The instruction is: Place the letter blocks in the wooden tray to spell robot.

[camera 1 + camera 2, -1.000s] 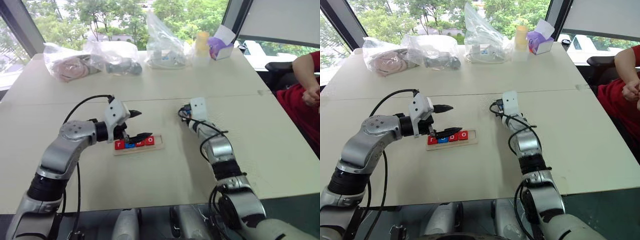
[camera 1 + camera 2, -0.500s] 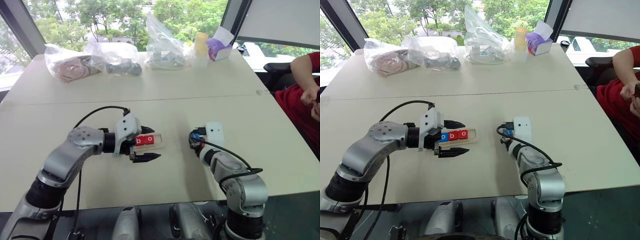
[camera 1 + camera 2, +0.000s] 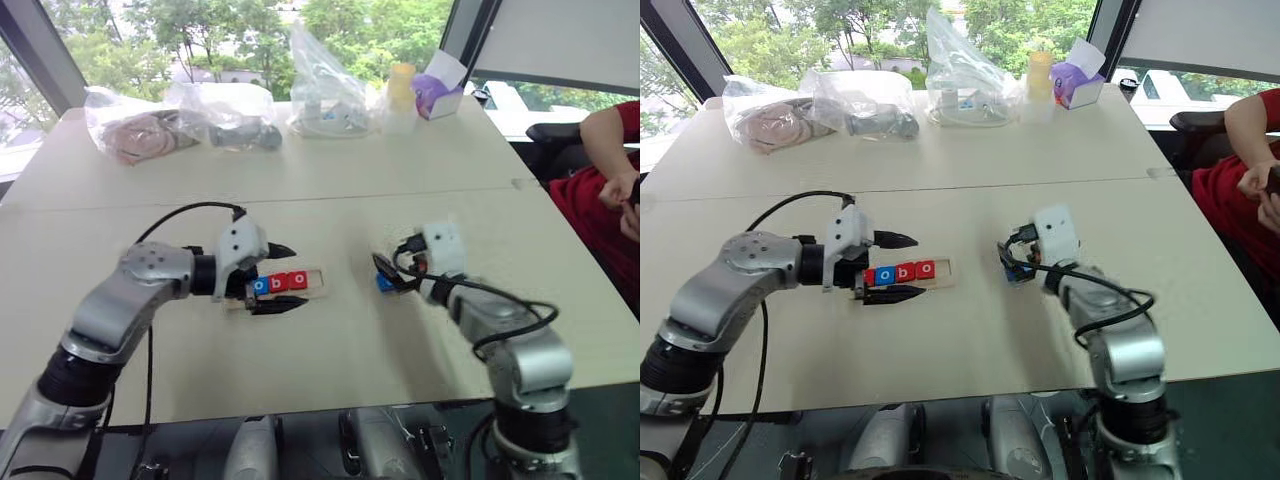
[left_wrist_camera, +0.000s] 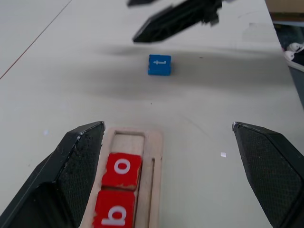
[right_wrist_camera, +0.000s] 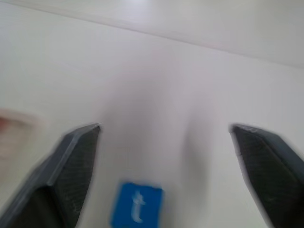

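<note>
Wooden tray [image 3: 942, 277] lengthwise across table, left gripper [image 3: 895, 267] spread astride it, right gripper [image 5: 166, 175] spread over blue t block [image 5: 137, 205]

blue t block [image 4: 159, 64] with a white letter sits on the cream table [image 3: 330, 180], red o [image 4: 122, 170] and red b [image 4: 112, 213] blocks also white-lettered, in a pale wood tray [image 4: 154, 156], plus a blue block [image 3: 883, 275] left of the b, black gripper fingers [image 4: 76, 156]
</note>
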You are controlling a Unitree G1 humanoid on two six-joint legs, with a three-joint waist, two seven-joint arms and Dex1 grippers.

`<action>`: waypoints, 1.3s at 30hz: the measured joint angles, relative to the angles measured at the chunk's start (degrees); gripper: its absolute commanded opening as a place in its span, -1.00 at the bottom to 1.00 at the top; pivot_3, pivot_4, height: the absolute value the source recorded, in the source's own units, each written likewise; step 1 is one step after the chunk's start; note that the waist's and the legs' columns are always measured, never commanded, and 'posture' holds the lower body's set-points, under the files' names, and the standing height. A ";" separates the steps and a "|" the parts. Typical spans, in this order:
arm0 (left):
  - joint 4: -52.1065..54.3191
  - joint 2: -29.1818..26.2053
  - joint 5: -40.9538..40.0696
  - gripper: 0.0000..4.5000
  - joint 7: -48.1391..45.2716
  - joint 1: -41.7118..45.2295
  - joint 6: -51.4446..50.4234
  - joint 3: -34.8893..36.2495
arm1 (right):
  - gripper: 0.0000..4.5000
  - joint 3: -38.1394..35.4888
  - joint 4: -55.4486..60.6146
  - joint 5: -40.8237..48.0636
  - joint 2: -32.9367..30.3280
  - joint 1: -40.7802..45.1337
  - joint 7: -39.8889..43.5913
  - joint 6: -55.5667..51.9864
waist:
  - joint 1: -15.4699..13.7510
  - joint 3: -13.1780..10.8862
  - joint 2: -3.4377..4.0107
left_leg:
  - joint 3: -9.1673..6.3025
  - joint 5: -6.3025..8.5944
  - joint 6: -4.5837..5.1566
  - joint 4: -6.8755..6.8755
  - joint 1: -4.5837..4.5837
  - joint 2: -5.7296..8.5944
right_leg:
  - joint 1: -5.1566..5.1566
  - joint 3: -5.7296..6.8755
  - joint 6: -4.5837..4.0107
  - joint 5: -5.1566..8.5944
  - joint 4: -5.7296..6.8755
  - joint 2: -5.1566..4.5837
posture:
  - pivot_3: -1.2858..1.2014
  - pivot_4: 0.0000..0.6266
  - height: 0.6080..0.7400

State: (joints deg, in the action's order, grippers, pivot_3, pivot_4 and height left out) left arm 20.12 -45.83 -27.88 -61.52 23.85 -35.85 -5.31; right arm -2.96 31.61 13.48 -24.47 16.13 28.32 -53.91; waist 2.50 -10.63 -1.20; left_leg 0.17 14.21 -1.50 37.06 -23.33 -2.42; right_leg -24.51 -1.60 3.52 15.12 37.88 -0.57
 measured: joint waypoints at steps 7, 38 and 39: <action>4.69 -6.52 -6.45 1.00 -4.84 -1.97 -3.90 4.58 | 0.99 3.05 -22.91 3.00 -17.79 2.79 34.11 31.61 | 0.02 -0.06 -0.06 | 0.10 0.07 0.12 0.08 0.03 0.00 | 0.04 -0.04 -0.18 0.09 -0.02 -0.02 | 0.03 -0.52 1.00; 4.04 -16.85 -8.23 1.00 -5.81 -13.19 -4.59 14.58 | -0.49 13.38 -62.43 -4.80 -8.14 20.82 49.77 54.92 | 0.32 -0.17 0.03 | 0.29 0.05 0.09 0.07 0.34 -0.11 | 0.09 -0.24 -0.24 -0.15 0.27 0.02 | 0.03 -0.52 1.00; 3.53 -17.33 -7.71 1.00 -6.20 -13.74 -4.32 14.58 | -0.49 13.48 -59.66 -3.99 -7.39 21.02 49.50 51.99 | 0.26 -0.17 0.03 | 0.28 0.05 0.09 0.06 0.33 -0.12 | 0.08 -0.24 -0.24 -0.15 0.28 0.04 | 0.03 -0.52 1.00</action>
State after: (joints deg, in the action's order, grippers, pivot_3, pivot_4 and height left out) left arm 23.65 -63.16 -35.59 -67.71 10.12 -40.17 9.27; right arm 10.52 -28.05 9.49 -31.86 37.15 77.82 -1.92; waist 2.76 -10.81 -1.17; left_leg 0.45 14.26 -1.41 37.12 -22.99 -2.55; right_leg -24.43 -1.84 3.28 14.98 38.16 -0.54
